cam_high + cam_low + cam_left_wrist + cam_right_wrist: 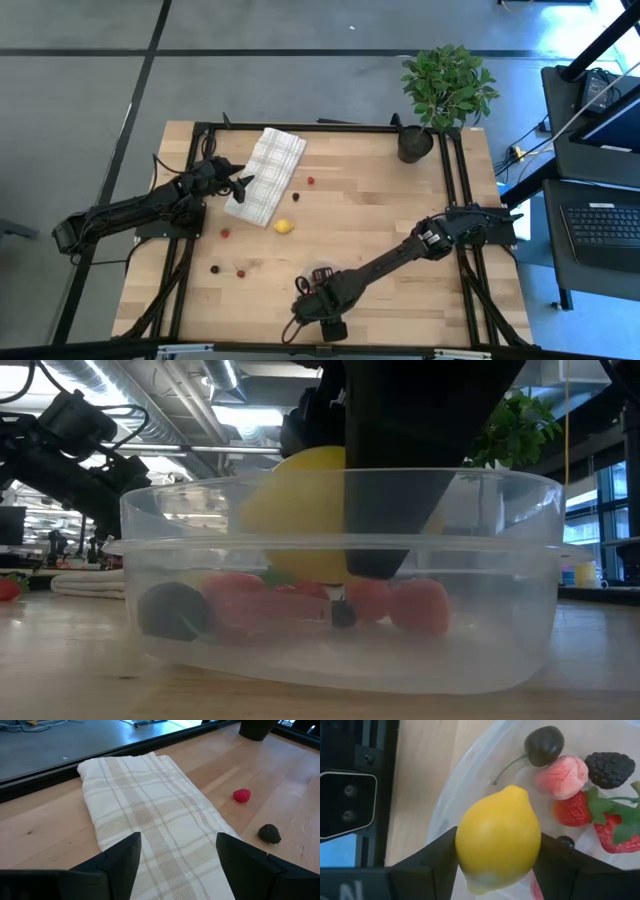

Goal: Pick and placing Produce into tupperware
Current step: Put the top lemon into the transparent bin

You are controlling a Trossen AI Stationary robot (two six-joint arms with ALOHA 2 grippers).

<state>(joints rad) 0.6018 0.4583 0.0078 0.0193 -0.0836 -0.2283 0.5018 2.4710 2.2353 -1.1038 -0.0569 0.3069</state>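
Over the table's near edge, the right gripper (497, 865) clasps a yellow lemon (498, 837) above the tupperware (340, 575); the left gripper (177, 855), fingers spread, hovers over the checked cloth (145, 815)

Grey floor (300, 60), black tape lines — ceiling ducts (150, 400), strip lights.

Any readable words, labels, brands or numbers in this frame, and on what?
None can be read for certain.
The black housing beside the container shows one partial white mark, cut off by the picture's edge.
The checked cloth, lemon and plant pot carry no text.
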